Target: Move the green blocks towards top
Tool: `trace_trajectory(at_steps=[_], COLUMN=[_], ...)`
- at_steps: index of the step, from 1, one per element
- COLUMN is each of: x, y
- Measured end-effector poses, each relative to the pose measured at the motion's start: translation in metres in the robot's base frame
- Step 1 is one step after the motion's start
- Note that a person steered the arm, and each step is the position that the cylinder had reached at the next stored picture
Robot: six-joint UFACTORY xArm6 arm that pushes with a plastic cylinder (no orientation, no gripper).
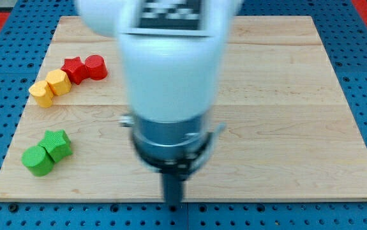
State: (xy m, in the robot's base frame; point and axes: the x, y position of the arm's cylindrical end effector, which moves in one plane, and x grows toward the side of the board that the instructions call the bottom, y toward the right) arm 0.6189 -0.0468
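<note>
My tip (pixel 173 206) sits at the board's (pixel 285 128) bottom edge, a little left of centre in the view, a bare rod end touching no block. It is blurred, so its exact contact with the wood cannot be told. From the tip, the two green blocks lie at about ten o'clock, well apart from it, near the view's lower left corner of the board: a green cylinder (pixel 37 160) touching a green star-shaped block (pixel 57 144) just up and right of it. Farther off, at ten to eleven o'clock, four blocks sit in a curved row: a yellow block (pixel 41 93), a yellow hexagonal block (pixel 59 82), a red star (pixel 74 69) and a red cylinder (pixel 96 66).
</note>
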Motion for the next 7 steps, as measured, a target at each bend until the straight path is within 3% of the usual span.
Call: trace_trajectory(at_steps=[2, 5, 6, 7], x=[-0.001, -0.028, -0.004, -0.02], y=[-0.179, -0.172, -0.191, -0.244])
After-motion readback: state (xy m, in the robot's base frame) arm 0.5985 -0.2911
